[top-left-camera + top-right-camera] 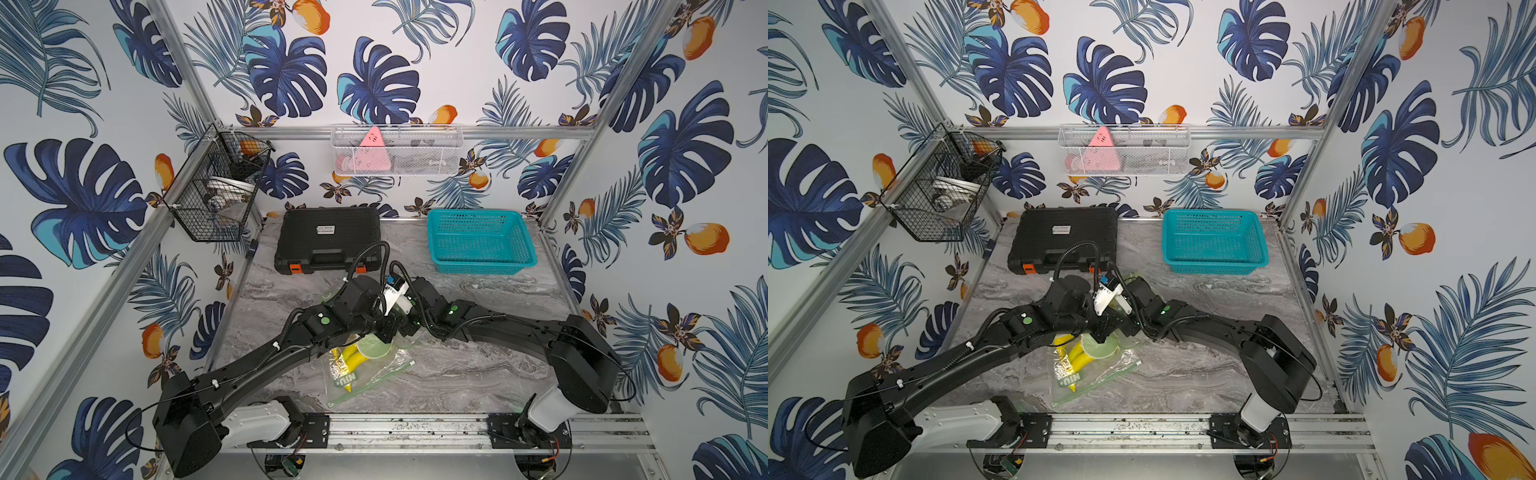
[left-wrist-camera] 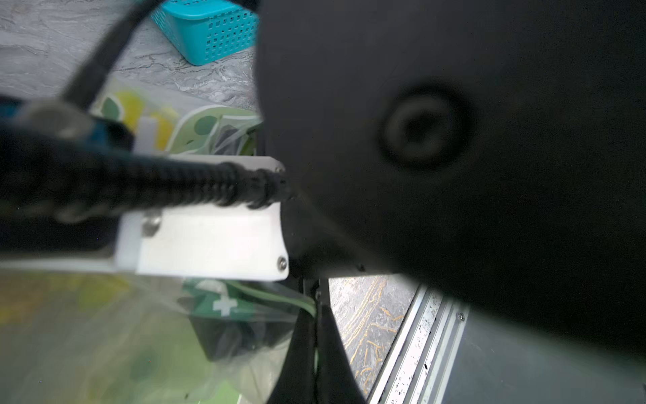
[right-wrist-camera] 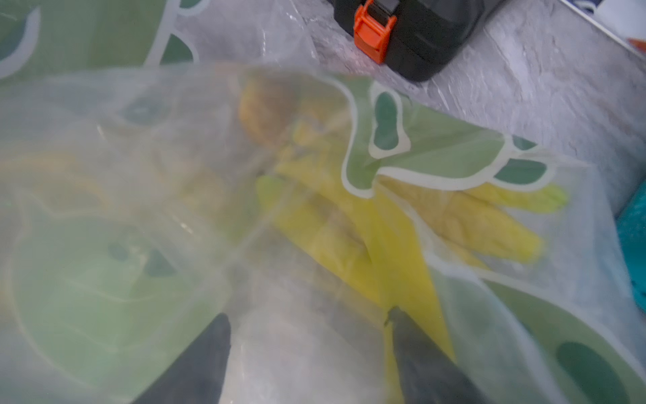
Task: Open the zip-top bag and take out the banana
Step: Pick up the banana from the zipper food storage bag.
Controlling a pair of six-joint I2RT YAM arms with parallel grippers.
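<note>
- Nearest thing on my side is the front rail (image 1: 415, 428). Just past it the zip-top bag (image 1: 376, 376) lies on the marble bench (image 1: 478, 365), front and centre. It's clear plastic with green print and a green strip along its near edge.
- The banana (image 1: 353, 361) is inside the bag, with the yellow showing through the film.
- My left tool (image 2: 317, 314) is pinched right down, fingers together. The bag's film and a green strip run in between them, so it's got hold of the bag.
- My right tool (image 3: 307, 318) is spread wide with the fingers clearly apart and nothing clamped. Bag film is draped across that view and it's blurry. One fingertip sits just beside the banana, but I can't tell if the fingers are actually inside the bag.
- In both top views my two arms (image 1: 266, 359) meet over the far end of the bag and hide both tools.
- Further back there's a black case (image 1: 328, 239) with orange latches at back left and a teal basket (image 1: 484, 266) at back right, both well apart from the bag.
- A white wire basket (image 1: 436, 158) hangs on the back wall with a pink triangular thing (image 1: 371, 143) in it. A black wire basket (image 1: 212, 195) hangs in the left corner.
</note>
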